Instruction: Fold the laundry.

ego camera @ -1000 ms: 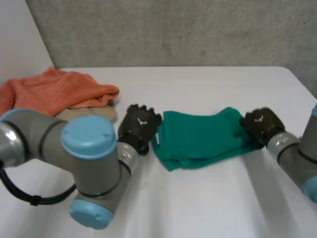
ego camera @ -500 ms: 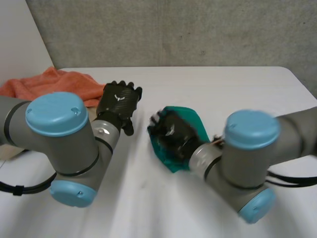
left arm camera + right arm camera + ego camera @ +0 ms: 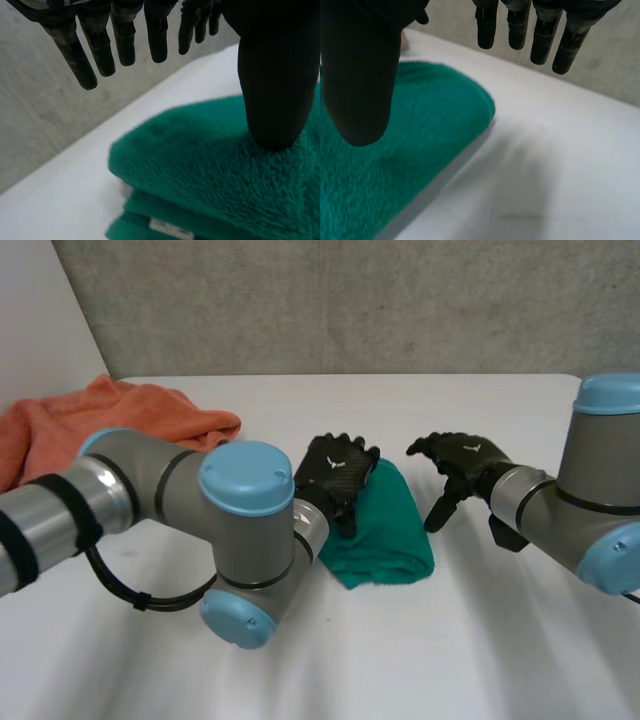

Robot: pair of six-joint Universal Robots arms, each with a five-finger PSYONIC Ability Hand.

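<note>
A green towel (image 3: 385, 530) lies folded into a compact stack at the middle of the white table (image 3: 480, 640). My left hand (image 3: 336, 472) hovers over the towel's left side with its fingers straight, and in the left wrist view the thumb (image 3: 272, 90) is over the green towel (image 3: 200, 165) while the fingers (image 3: 125, 40) hang free above it. My right hand (image 3: 455, 465) hovers open just right of the towel, touching nothing. The right wrist view has the green towel (image 3: 395, 165) beneath the thumb (image 3: 360, 80), its folded edge beside bare table.
An orange towel (image 3: 110, 425) lies heaped at the table's back left. A grey wall (image 3: 350, 300) runs behind the table. My left arm (image 3: 180, 525) stretches across the front left, and my right arm (image 3: 580, 510) stands at the right.
The right hand carried the towel's right half over to the left, let go and drew back to the right. The left hand swung out towards the orange towel, then came back over the folded stack.
</note>
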